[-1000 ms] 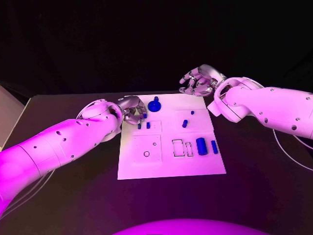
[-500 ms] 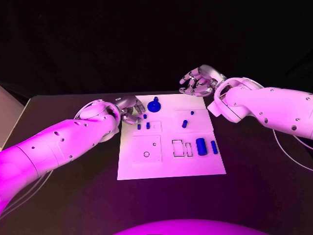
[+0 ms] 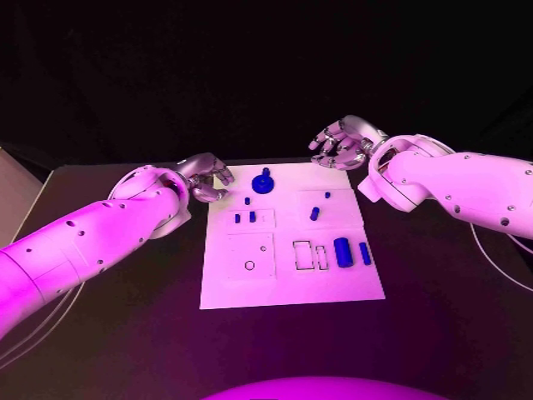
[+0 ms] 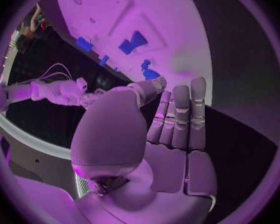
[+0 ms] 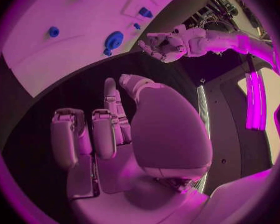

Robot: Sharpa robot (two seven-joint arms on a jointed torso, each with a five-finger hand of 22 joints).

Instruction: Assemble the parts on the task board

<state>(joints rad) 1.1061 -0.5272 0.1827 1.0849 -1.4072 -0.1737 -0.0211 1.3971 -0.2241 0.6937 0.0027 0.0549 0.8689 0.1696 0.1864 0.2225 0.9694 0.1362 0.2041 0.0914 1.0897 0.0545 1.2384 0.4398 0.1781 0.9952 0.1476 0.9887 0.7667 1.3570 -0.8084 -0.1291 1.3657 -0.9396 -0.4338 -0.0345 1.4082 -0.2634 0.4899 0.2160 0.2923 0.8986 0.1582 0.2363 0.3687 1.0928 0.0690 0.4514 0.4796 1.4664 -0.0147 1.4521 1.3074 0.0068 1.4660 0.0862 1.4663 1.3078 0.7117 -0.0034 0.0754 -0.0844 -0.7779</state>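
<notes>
left hand [image 3: 204, 177] empty, fingers apart, beside task board [image 3: 288, 283]; right hand [image 3: 342, 143] seemingly empty too.

Matt white task board [image 3: 288, 279], glossy plastic-looking blue parts [image 3: 342, 250], matt black table [image 3: 122, 317]

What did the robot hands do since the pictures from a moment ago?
The left robot hand pulled back off the task board, sliding outward past its left edge and a bit toward the far end. It holds nothing, its fingers apart. The right robot hand stayed beyond the board's far right corner, open and holding nothing. The blue parts, like the round one near the far edge, lie where they were.
</notes>
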